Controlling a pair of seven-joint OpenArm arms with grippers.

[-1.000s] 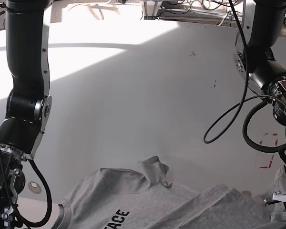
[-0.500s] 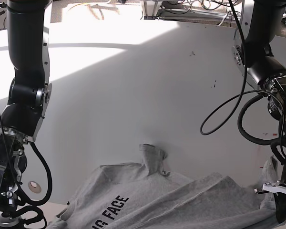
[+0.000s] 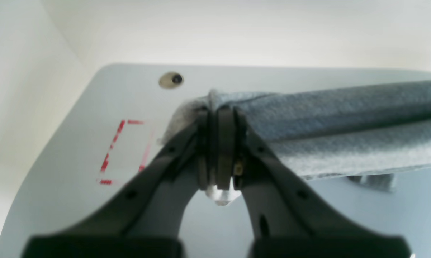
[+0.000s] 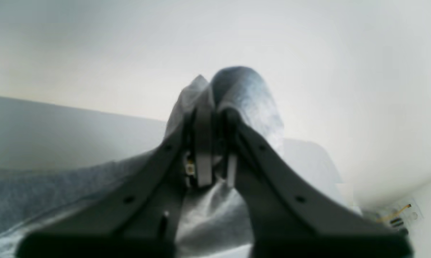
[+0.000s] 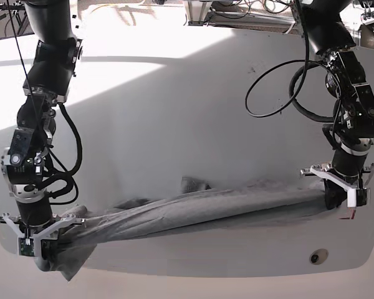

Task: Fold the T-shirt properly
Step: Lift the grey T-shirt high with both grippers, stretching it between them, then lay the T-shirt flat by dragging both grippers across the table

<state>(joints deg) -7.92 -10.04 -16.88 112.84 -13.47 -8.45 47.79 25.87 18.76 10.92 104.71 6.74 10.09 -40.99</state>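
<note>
The grey T-shirt point(image 5: 206, 208) hangs stretched in a long bunched band between my two grippers, well above the white table point(image 5: 193, 106). My left gripper point(image 5: 338, 198), on the right of the base view, is shut on one end of the T-shirt point(image 3: 308, 118); in the left wrist view the gripper point(image 3: 217, 114) pinches the cloth. My right gripper point(image 5: 47, 252), at the base view's lower left, is shut on the other end; in the right wrist view the gripper point(image 4: 212, 114) has cloth point(image 4: 244, 93) bulging over it. A small fold point(image 5: 193, 184) trails behind the band.
A red dashed mark point(image 3: 124, 150) is on the table near my left gripper, and a small round hole point(image 5: 315, 256) sits near the front edge. Cables point(image 5: 280, 93) loop from the left arm. The table's front edge point(image 5: 237, 274) runs below the shirt.
Both arms have come down and moved apart toward the table's far side. The T-shirt, lying spread at the front with lettering showing, is now stretched into a band between the grippers.
</note>
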